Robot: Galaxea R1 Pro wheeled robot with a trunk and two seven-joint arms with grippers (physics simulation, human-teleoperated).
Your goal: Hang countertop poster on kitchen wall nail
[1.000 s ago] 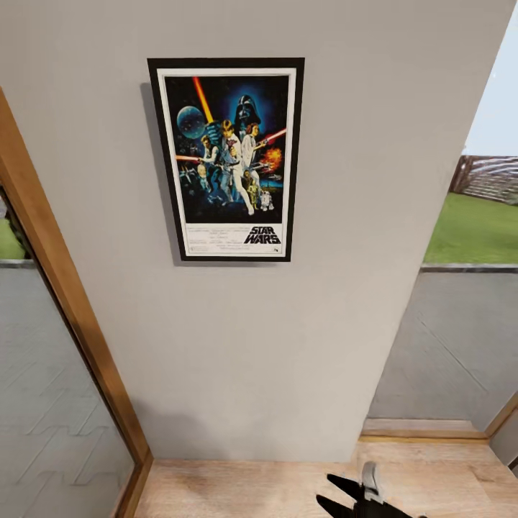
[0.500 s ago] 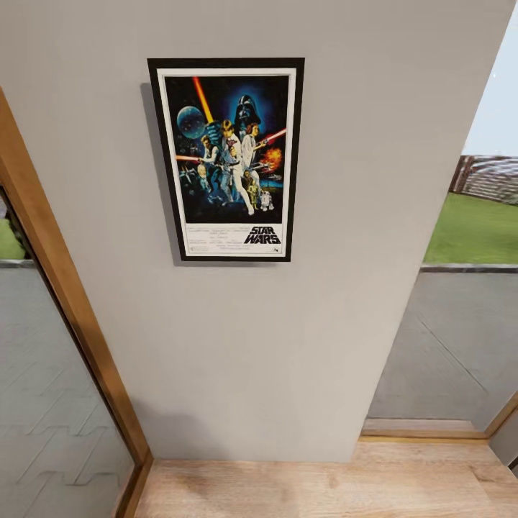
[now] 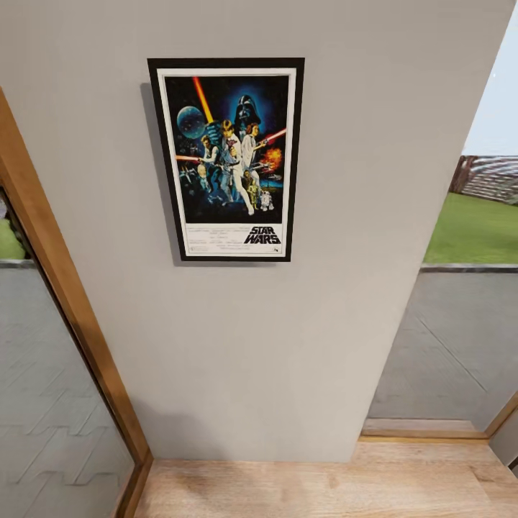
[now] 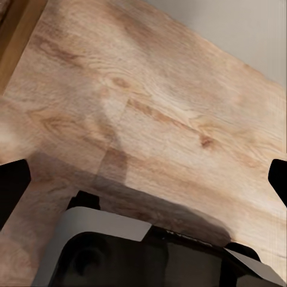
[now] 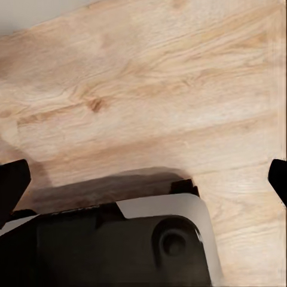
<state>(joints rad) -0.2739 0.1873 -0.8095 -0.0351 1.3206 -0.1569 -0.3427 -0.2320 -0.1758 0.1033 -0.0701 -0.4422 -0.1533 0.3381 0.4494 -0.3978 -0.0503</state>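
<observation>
From the head, the poster (image 3: pixel 226 159) hangs flat and straight on the grey wall (image 3: pixel 288 345), high up, a bit left of the middle. Nothing holds it. A second ago a black hand poked in at the near right, low over the wood floor (image 3: pixel 324 489). Now it is gone from there. I think that means the arm let go and moved away, so the job looks done.

From the left wrist, the left hand (image 4: pixel 143 179) points down at the floor. Its two dark fingers (image 4: pixel 12 185) sit far apart, wide open, with nothing between them.

From the right wrist, the right hand (image 5: pixel 143 179) is wide open too, over the floor, holding nothing.
</observation>
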